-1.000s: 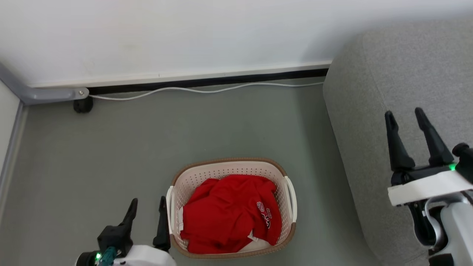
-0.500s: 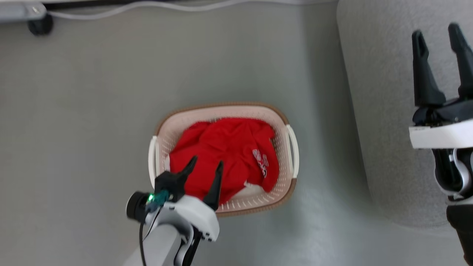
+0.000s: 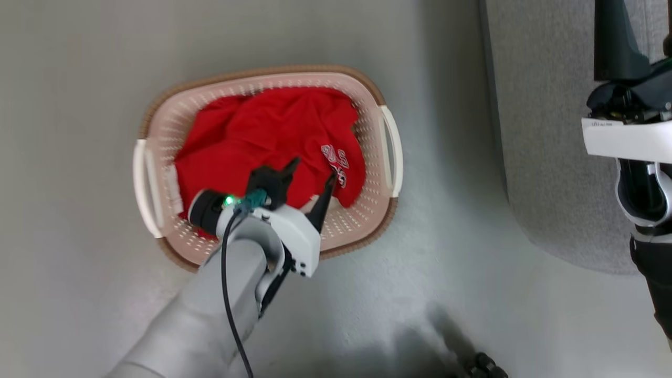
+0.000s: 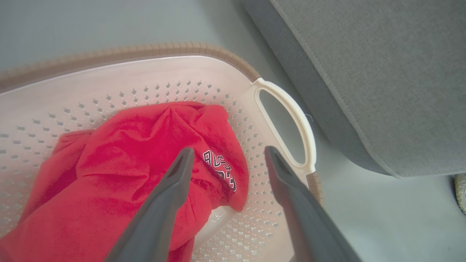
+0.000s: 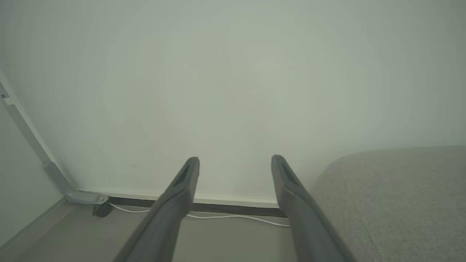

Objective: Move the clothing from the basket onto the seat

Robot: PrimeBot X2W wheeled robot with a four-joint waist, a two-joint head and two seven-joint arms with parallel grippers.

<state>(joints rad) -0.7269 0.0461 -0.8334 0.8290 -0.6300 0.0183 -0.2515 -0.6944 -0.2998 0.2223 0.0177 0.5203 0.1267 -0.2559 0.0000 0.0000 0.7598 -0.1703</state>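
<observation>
Crumpled bright red fabric clothing (image 3: 262, 126) with white printed lettering lies heaped inside the oval cream perforated plastic basket (image 3: 362, 223), brown-rimmed, which stands on the grey floor (image 3: 79, 157) just beside the large grey upholstered seat (image 3: 541, 157). The left gripper (image 3: 315, 168) hovers over the garments, jaws spread, holding nothing. The right gripper (image 5: 236, 159), equally wide and empty, hangs by the seat, facing a pale wall (image 5: 233, 72).

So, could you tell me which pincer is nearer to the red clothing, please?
Left. The left pincer hangs open over the clothing in the basket; the right pincer is off by the seat.
</observation>
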